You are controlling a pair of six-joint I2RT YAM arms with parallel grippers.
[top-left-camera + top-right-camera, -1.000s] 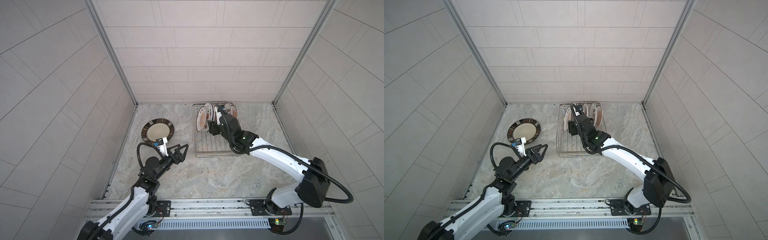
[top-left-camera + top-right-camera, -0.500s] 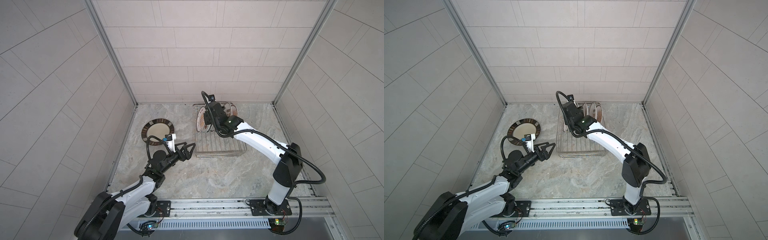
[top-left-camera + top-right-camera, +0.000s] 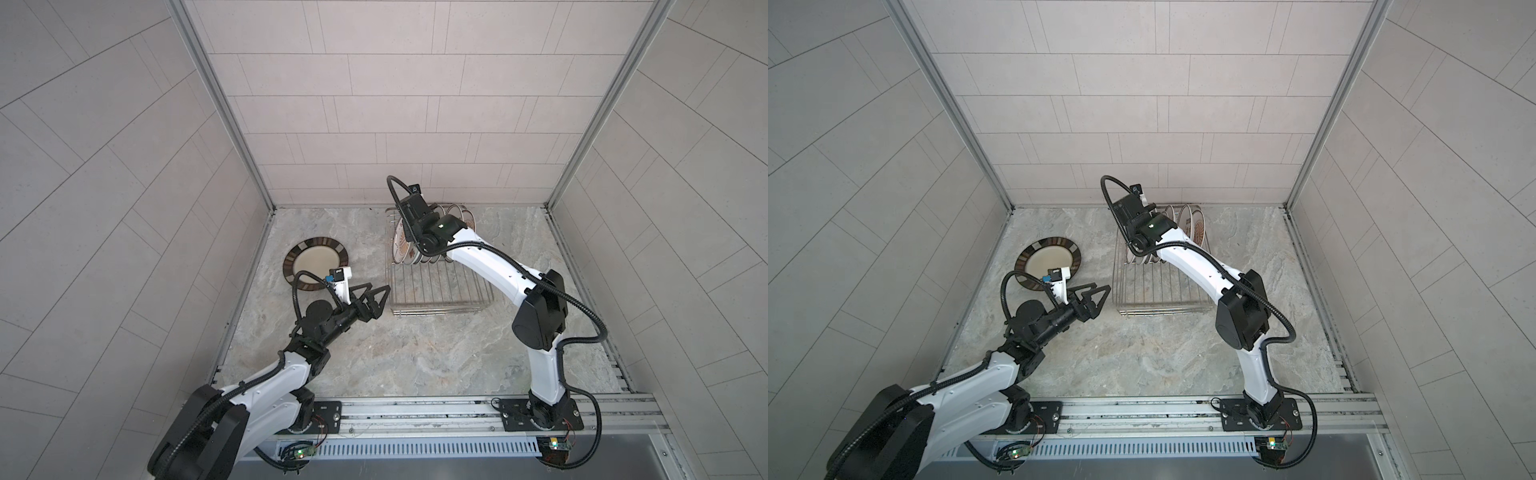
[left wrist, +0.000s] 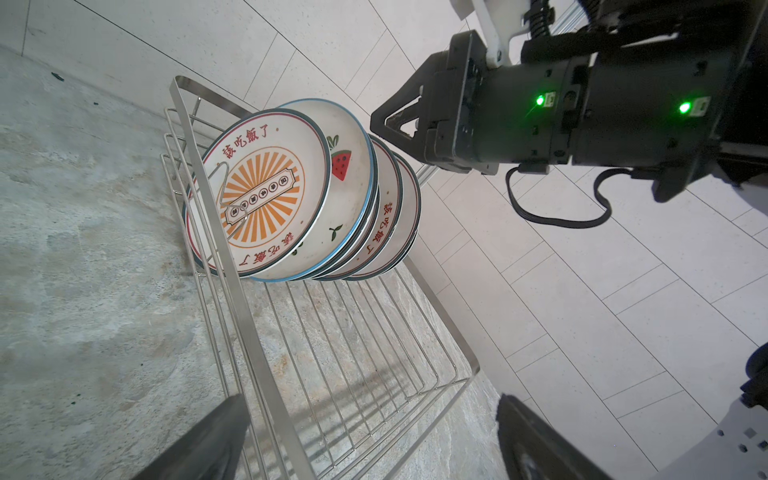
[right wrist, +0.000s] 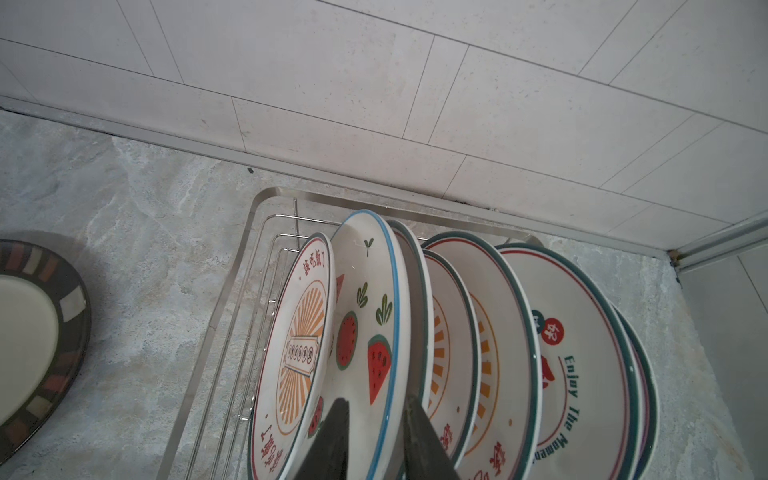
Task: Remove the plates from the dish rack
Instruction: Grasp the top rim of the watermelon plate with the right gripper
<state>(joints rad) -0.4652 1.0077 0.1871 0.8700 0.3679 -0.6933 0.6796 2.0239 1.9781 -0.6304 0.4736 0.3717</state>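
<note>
On grey marbled countertop (image 3: 415,353), walled by pale tile on three sides, dish rack (image 3: 440,305) sitting close to back wall (image 3: 415,124), plates (image 4: 274,187) standing on edge at its far end. Right gripper (image 5: 376,400) straddling rim of blue-rimmed watermelon plate (image 5: 365,286); cannot tell whether clamping. Left gripper (image 3: 380,286) hovering wide open just beside rack's near corner. Striped-rim plate (image 3: 313,266) lying flat on counter, left of rack.

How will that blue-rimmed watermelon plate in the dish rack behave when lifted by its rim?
Likely rigid and slippery: the watermelon plate looks like glossy ceramic. Standing on edge, close against the sunburst plate, it may scrape or swing. Probably breakable if dropped.
</note>
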